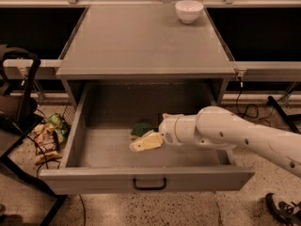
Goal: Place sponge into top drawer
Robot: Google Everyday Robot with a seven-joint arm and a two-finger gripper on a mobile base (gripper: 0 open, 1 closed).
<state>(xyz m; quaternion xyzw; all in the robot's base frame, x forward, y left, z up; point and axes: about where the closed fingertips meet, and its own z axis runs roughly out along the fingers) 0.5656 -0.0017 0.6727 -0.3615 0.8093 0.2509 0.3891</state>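
- Top drawer (94,180) standing wide open under the counter (141,41), black handle (149,184) at the middle of its front panel.
- Sponge (140,127) on the drawer floor near the middle, green side up.
- Claw (145,141) low inside the drawer, just in front of the sponge; spread wide.
- White arm (235,133) reaching in from the right.
- White bowl (189,11) at the counter's far right corner.
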